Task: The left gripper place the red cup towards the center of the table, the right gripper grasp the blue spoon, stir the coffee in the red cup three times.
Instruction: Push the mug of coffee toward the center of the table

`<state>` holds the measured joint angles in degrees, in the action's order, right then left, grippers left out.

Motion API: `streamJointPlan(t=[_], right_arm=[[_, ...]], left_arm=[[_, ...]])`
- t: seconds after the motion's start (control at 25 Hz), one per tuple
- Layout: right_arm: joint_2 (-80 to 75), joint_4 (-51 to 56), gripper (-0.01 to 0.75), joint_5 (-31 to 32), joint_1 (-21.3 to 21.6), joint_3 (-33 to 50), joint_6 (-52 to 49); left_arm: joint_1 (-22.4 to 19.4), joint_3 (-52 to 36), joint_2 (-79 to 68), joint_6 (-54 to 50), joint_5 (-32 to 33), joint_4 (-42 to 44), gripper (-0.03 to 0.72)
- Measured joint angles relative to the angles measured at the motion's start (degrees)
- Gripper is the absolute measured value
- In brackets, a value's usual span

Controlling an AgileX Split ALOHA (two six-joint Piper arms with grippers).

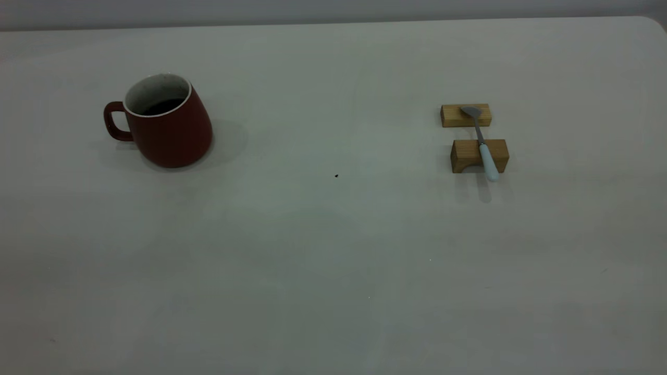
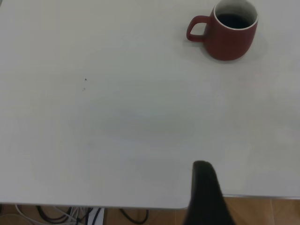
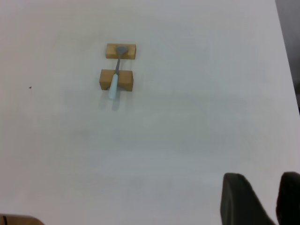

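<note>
Two tan wooden blocks (image 1: 473, 136) sit toward the right edge of the plain off-white tabletop (image 1: 333, 250), one behind the other with a small gap between. Across them lies the slim blue spoon (image 1: 481, 141): grey metal bowl resting on the far flat block, pale light-blue rounded handle over the near arched block, its tip overhanging toward the near edge.

Dark red ceramic mug, the red cup (image 1: 165, 121), stands upright toward the left edge and nearer the far edge than the near one. Wider at the base, white speckled inside and rim, loop handle turned to the left edge. Dark, nearly black coffee (image 1: 163, 107) low inside it. A tiny dark speck (image 1: 336, 176) marks roughly the tabletop's middle, between cup and spoon, well apart from both.

No brand, label or writing legible on anything.

Left gripper (image 2: 206, 194): only one black finger shows in the left wrist view, at the tabletop's edge, well apart from the cup; cannot tell how far spread. It touches nothing visible.

Right gripper (image 3: 263, 199): two black fingers show in the right wrist view with a gap between, spread apart, holding nothing, well apart from the spoon.
</note>
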<state>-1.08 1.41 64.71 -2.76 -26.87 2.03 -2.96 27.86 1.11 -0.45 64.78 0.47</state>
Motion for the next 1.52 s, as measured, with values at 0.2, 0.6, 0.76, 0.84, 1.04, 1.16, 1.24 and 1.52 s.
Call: streamJointPlan(t=[0.2,0.6,0.76,0.84,1.04,1.16,1.24,1.52], right_arm=[[0.0,0.0,0.237,0.0,0.0,0.0,0.0],[0.0,0.0,0.237,0.0,0.0,0.0,0.0],[0.0,0.0,0.237,0.0,0.0,0.0,0.0],[0.0,0.0,0.237,0.0,0.0,0.0,0.0],[0.0,0.0,0.237,0.0,0.0,0.0,0.0],[0.0,0.0,0.237,0.0,0.0,0.0,0.0],[0.0,0.0,0.237,0.0,0.0,0.0,0.0],[0.0,0.0,0.237,0.0,0.0,0.0,0.0]], left_arm=[[0.0,0.0,0.0,0.0,0.0,0.0,0.558],[0.0,0.0,0.0,0.0,0.0,0.0,0.558],[0.0,0.0,0.0,0.0,0.0,0.0,0.558],[0.0,0.0,0.0,0.0,0.0,0.0,0.558],[0.0,0.0,0.0,0.0,0.0,-0.1,0.558],[0.0,0.0,0.0,0.0,0.0,-1.7,0.558],[0.0,0.0,0.0,0.0,0.0,-4.1,0.558],[0.0,0.2,-0.9,-0.6,0.0,-5.3,0.558]])
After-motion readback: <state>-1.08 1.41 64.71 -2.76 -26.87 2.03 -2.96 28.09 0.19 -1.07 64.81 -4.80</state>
